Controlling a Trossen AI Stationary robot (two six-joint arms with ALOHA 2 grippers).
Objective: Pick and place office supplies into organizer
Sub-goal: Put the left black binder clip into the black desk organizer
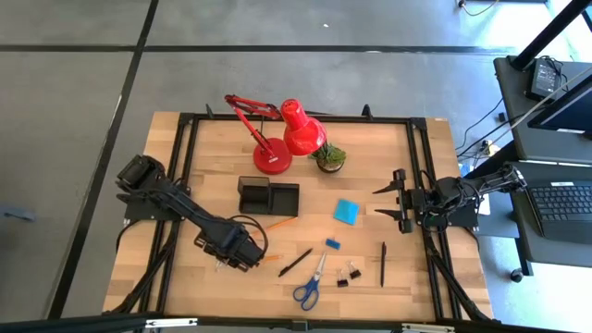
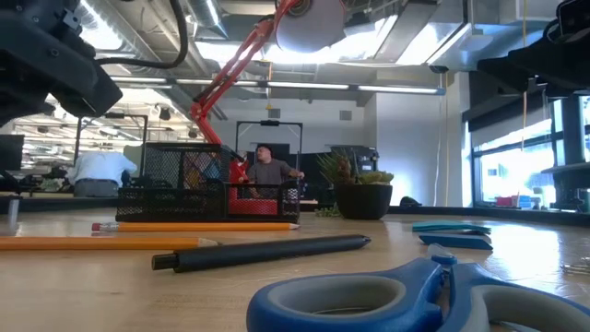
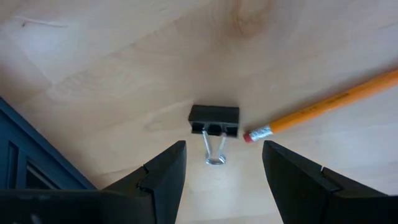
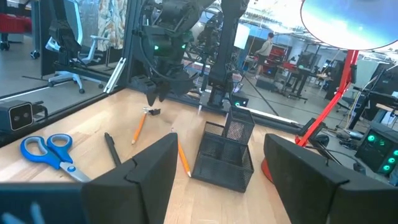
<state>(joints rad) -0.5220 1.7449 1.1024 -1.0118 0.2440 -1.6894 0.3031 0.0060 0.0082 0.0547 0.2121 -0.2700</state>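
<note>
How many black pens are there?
2. One pen lies left of the scissors; the other pen lies right of the binder clips. The left arm might hide more.

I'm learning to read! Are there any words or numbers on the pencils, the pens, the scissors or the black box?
None can be read.
Pencil: blurred print shows on its orange side.
Binder clip: plain black, no label.
Scissors: plain blue handles.
Pen: plain, no writing seen.
Organizer: bare black mesh.
Note pad: plain blue.

Pale smooth wooden table (image 1: 388, 148), black wire-mesh organizer (image 4: 227, 152)
</note>
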